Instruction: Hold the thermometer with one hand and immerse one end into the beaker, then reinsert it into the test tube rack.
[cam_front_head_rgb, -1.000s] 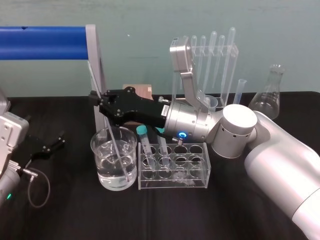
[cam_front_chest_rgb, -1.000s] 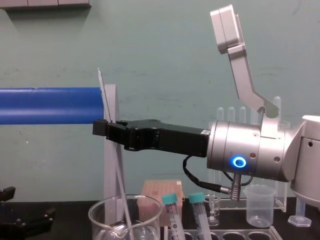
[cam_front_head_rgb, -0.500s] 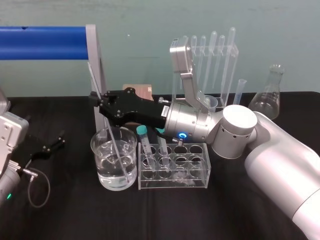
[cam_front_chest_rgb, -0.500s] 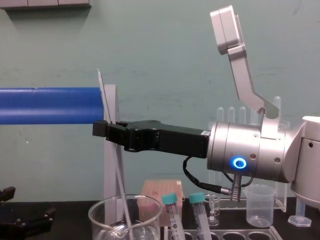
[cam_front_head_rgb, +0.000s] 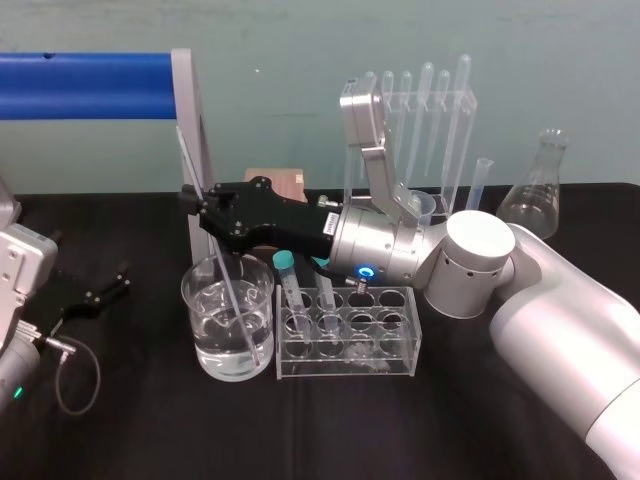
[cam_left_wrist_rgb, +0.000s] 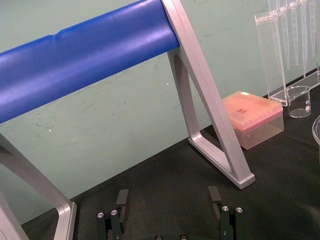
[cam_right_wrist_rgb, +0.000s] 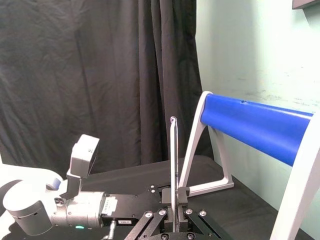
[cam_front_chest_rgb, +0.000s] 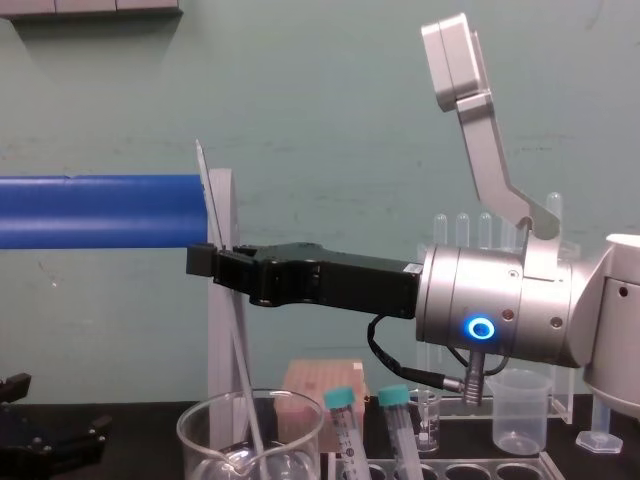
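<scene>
My right gripper (cam_front_head_rgb: 193, 201) reaches leftward above the beaker (cam_front_head_rgb: 190, 290) and is shut on the thermometer (cam_front_head_rgb: 226, 290), a thin clear rod. The rod slants down from the fingers, and its lower end sits in the water inside the beaker. Its upper end sticks up past the fingers in the chest view, where the thermometer (cam_front_chest_rgb: 208, 195) crosses the right gripper (cam_front_chest_rgb: 203, 260). The right wrist view has the thermometer (cam_right_wrist_rgb: 173, 155) rising straight from the closed fingers (cam_right_wrist_rgb: 173, 199). The test tube rack (cam_front_head_rgb: 400, 340) stands just right of the beaker with two teal-capped tubes (cam_front_head_rgb: 288, 275). My left gripper (cam_left_wrist_rgb: 168, 197) rests open at the far left.
A blue roller (cam_front_head_rgb: 85, 85) on a silver frame (cam_front_head_rgb: 190, 110) stands behind the beaker. A clear pipette stand (cam_front_head_rgb: 425, 120), a conical flask (cam_front_head_rgb: 535, 185), a pink box (cam_left_wrist_rgb: 252, 117) and a small plastic beaker (cam_front_chest_rgb: 520, 410) sit at the back. Black cloth lies in front of the rack.
</scene>
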